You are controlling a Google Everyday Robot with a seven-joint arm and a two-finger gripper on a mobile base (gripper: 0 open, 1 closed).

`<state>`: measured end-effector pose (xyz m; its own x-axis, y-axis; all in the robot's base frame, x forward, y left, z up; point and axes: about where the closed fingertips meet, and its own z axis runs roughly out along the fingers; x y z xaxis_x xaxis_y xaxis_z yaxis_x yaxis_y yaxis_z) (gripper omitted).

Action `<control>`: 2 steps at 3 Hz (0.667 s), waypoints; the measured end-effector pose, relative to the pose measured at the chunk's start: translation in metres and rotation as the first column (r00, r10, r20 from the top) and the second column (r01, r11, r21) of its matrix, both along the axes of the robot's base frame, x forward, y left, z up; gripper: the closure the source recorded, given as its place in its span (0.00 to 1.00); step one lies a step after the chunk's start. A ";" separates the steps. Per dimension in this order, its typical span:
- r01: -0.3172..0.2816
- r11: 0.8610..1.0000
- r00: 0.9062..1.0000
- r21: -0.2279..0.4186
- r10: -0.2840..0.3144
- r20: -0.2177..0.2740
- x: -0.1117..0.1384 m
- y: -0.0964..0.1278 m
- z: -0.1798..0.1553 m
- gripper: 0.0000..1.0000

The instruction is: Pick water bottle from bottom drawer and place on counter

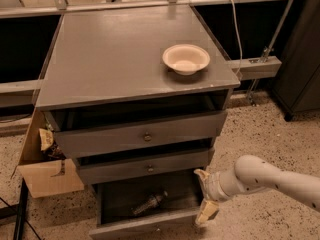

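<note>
The water bottle (149, 203) lies on its side in the open bottom drawer (145, 226), slanted, near the middle of its dark floor. My gripper (204, 194) hangs at the drawer's right end, to the right of the bottle and apart from it. Its two pale fingers (206, 211) are spread, one above the other, with nothing between them. The white arm comes in from the right. The counter (115, 59) is the grey cabinet top above.
A cream bowl (186, 59) sits on the counter's right side. The two upper drawers (145, 135) with round knobs stand partly pulled out above the bottom one. An open cardboard box (47, 171) leans against the cabinet's left side. Speckled floor lies to the right.
</note>
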<state>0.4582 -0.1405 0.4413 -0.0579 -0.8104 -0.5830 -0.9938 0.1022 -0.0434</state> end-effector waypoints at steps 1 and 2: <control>-0.034 0.999 0.999 0.027 0.034 0.001 0.020 0.012 -0.032 0.00; -0.056 0.997 0.998 0.049 0.057 -0.015 0.035 0.024 -0.062 0.00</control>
